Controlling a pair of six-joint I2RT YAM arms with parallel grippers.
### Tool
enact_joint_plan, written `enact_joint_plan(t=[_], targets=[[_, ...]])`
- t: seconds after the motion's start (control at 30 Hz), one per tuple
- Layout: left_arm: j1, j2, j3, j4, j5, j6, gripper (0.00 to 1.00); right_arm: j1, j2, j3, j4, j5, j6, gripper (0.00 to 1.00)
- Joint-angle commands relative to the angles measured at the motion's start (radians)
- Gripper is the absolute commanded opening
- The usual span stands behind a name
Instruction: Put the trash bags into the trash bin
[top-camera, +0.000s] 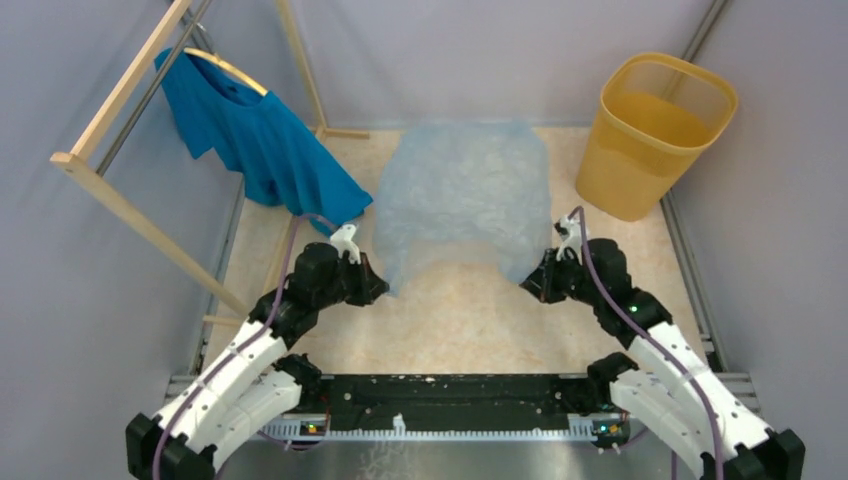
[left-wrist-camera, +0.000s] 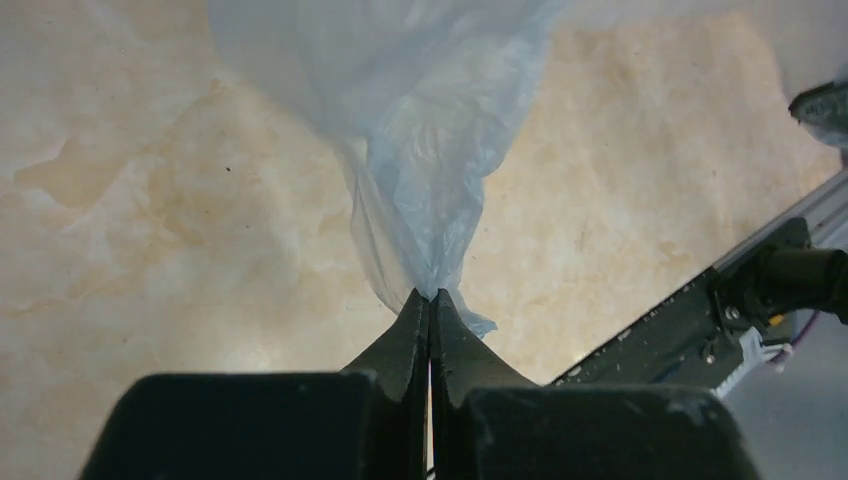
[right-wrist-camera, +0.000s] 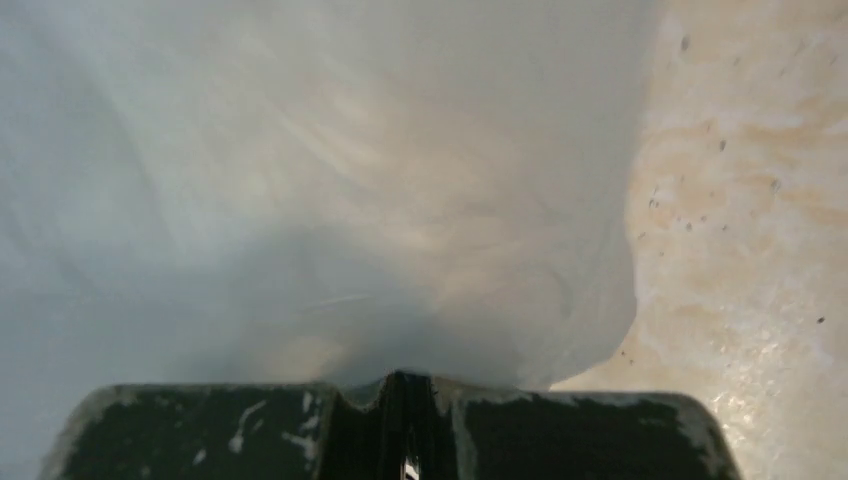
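Trash bag (top-camera: 462, 195) spread over the counter (top-camera: 460, 320), apart from trash bin (top-camera: 655, 135) at far right. Left end effector (left-wrist-camera: 430, 303) & right end effector (right-wrist-camera: 400, 380) each clamped on a near corner. Film's prob. light, floppy, slippery, tearable; bunched corners hold best.

- Worktop (top-camera: 460, 325), near strip: bare between the arm bases and the near edge of the bag (top-camera: 460, 195). Free passage from side to side.
- Bag: a wide sheet stretched between the left tool (top-camera: 378, 288) and the right tool (top-camera: 528, 283), each clamped on a near corner. It fills the middle and reaches toward the back wall (top-camera: 450, 50), blocking the centre path.
- Bin (top-camera: 625, 170): far right corner, upright, mouth open to approach from above. A narrow gap of bare worktop separates it from the bag's right edge.
- T-shirt (top-camera: 260, 135) on wooden rack (top-camera: 120, 200): far left. Its hem hangs just beside the left tool and crowds that side.
- Grey walls close off the left, back and right.
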Motion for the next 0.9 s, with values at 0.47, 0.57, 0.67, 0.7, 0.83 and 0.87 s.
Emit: enact_joint_plan(t=[0.47,0.57,0.67,0.7,0.83,0.87], targets=[[-0.013,-0.105,0.422,0.127,-0.047,0.030,0.00,0.001,-0.019,0.422,0.078,-0.046,-0.033,0.00],[-0.012,-0.161,0.321,0.027,-0.173,0.062,0.00,0.001,-0.018,0.289,0.066,-0.026,-0.042,0.00],[-0.014,-0.216,0.272,-0.046,-0.267,0.070,0.00,0.001,-0.010,0.277,0.027,0.033,-0.086,0.00],[-0.013,-0.225,0.280,-0.057,-0.262,0.078,0.00,0.001,-0.009,0.296,0.026,0.028,-0.094,0.00],[-0.014,-0.228,0.357,-0.006,-0.119,0.114,0.00,0.001,0.015,0.368,0.119,-0.044,-0.085,0.00],[-0.014,-0.217,0.374,0.025,-0.055,0.120,0.00,0.001,0.039,0.385,0.142,-0.067,-0.071,0.00]])
